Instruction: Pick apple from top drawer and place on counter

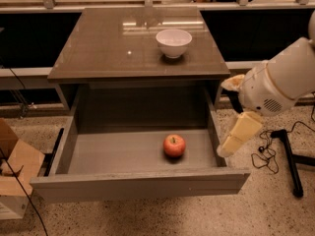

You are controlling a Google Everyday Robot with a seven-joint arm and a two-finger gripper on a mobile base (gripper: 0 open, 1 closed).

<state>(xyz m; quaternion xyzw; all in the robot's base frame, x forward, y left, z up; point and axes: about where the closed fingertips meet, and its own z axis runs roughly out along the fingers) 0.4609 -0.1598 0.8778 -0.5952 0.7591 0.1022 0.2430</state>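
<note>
Counter caps the cabinet; its glossy top has room left of the bowl, probably where the fruit should go. Drawer stands fully out beneath it, so its floor can be reached from above. Gripper hangs just outside the drawer's right wall, right of the apple and apart from it; whether it is open or closed I cannot tell. Bowl sits right of the counter's centre, nearer its front edge. Apple rests on the drawer floor, right of centre: round, red with yellow-orange patches, stem up.

Red apple upright in open top drawer, glossy counter above, tool beside drawer
</note>
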